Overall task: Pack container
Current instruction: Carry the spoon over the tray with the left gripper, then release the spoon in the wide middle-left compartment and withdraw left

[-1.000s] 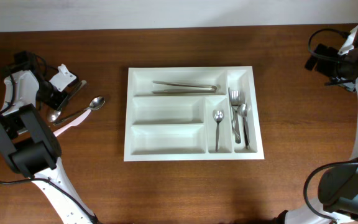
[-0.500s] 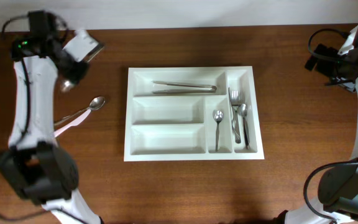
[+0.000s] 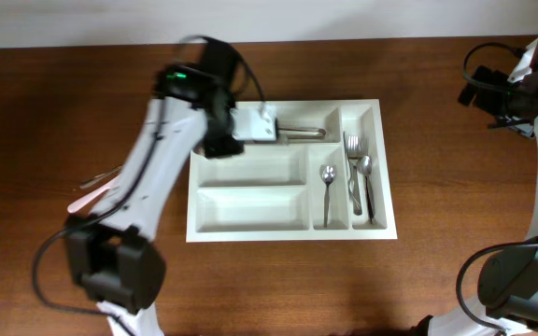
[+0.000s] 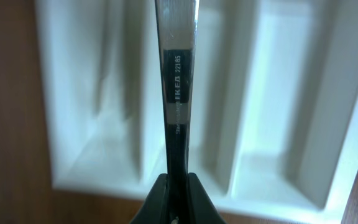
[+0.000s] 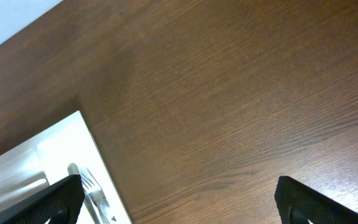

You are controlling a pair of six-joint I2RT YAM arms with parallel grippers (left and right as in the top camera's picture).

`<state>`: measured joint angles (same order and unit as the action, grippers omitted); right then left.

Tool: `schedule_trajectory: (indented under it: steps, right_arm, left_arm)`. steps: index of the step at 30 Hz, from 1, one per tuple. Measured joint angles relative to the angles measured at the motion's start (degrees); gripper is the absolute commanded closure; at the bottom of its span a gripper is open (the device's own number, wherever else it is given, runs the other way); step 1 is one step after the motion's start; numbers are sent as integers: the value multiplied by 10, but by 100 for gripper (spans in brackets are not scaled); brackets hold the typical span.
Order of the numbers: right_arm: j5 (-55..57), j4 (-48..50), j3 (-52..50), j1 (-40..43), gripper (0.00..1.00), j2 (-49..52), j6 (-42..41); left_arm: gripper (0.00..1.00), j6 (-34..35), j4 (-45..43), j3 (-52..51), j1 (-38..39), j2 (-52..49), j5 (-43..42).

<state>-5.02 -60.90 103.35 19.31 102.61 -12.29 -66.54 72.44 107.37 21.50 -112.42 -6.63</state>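
Observation:
The white cutlery tray (image 3: 288, 235) lies at the table's middle. My left gripper (image 3: 265, 128) hangs over its top long compartment and is shut on the handle of a steel cutlery piece (image 4: 178, 74) with a dark label. The piece's far end is out of view. The left wrist view shows my left gripper (image 4: 177, 182) and the tray's compartments (image 4: 278, 93) blurred below the piece. Tongs (image 3: 302, 131) lie in the top compartment, partly hidden by the gripper. My right gripper (image 3: 482, 91) is open and empty above the table, right of the tray; the right wrist view (image 5: 179, 208) shows it too.
A small spoon (image 3: 327, 177) lies in one narrow compartment; forks (image 3: 352, 154) and a spoon (image 3: 367, 168) lie in the other. A pink-handled piece (image 3: 87, 198) and another steel piece (image 3: 101, 175) lie on the table at the left. The tray's corner (image 5: 36, 155) shows in the right wrist view.
My left arm has swung from the table's far left to over the tray's top compartment, carrying the steel piece. The right arm has not moved.

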Motion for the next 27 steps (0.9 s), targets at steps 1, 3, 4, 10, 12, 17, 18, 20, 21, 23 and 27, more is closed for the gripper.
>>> schedule_trajectory:
  steps: [1, 3, 4, 10, 12, 17, 18, 20, 21, 23, 27]
  right_arm:
    - [0, 0, 0, 0, 1, 0, 0]
    - [0, 0, 0, 0, 1, 0, 0]
    - [0, 0, 0, 0, 1, 0, 0]
    - [0, 0, 0, 0, 1, 0, 0]
    - [0, 0, 0, 0, 1, 0, 0]
    - [0, 0, 0, 0, 1, 0, 0]
    - [0, 0, 0, 0, 1, 0, 0]
    - [0, 0, 0, 0, 1, 0, 0]
    - [0, 0, 0, 0, 1, 0, 0]
    - [0, 0, 0, 0, 1, 0, 0]
    - [0, 0, 0, 0, 1, 0, 0]
  left_arm:
    - [98, -6, -6, -4, 9, -13, 0]
    - [98, -14, -14, -7, 18, -38, 0]
    - [98, -16, -16, -8, 21, -51, 0]
    - [90, -23, -35, -12, 20, -114, 0]
    - [73, -27, -35, -14, 19, -125, 0]
    - [72, -12, -35, -14, 20, -129, 2]
    - [72, -4, -35, -14, 20, -129, 7]
    - [72, 12, -35, -14, 19, -129, 25]
    - [71, 21, -35, -14, 19, -128, 35]
    - [66, 44, -35, -14, 19, -122, 60]
    - [43, 96, -10, -14, 19, -85, 96]
